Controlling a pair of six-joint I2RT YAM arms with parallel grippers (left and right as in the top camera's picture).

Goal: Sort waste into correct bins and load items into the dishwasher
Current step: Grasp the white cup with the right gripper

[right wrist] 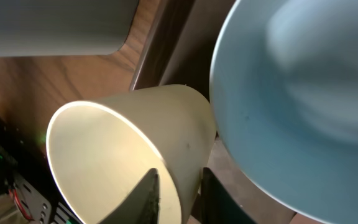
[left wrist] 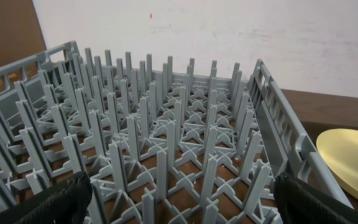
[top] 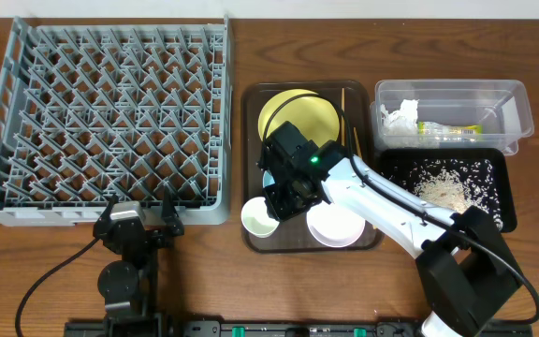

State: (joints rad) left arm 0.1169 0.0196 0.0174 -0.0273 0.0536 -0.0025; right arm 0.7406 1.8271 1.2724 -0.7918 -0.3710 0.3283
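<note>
My right gripper (top: 274, 201) is closing on the wall of the small white cup (top: 259, 217) at the front left of the brown tray. In the right wrist view one finger (right wrist: 148, 193) is inside the cup (right wrist: 117, 143) and the other (right wrist: 219, 199) outside, with the light blue bowl (right wrist: 303, 93) right beside it. The arm hides most of that bowl (top: 268, 180) from above. A yellow plate (top: 298, 114), a white bowl (top: 335, 225) and chopsticks (top: 352, 136) share the tray. My left gripper (top: 138, 220) stands open and empty at the dishwasher's (top: 110, 112) front edge.
The clear container (top: 513, 108) at the back right holds white tissue (top: 402, 117) and a green-and-yellow wrapper (top: 452, 130). In front of it the black tray (top: 499, 168) holds rice scraps (top: 443, 187). The brown tray's rim (top: 248, 122) lies close to the rack's right wall.
</note>
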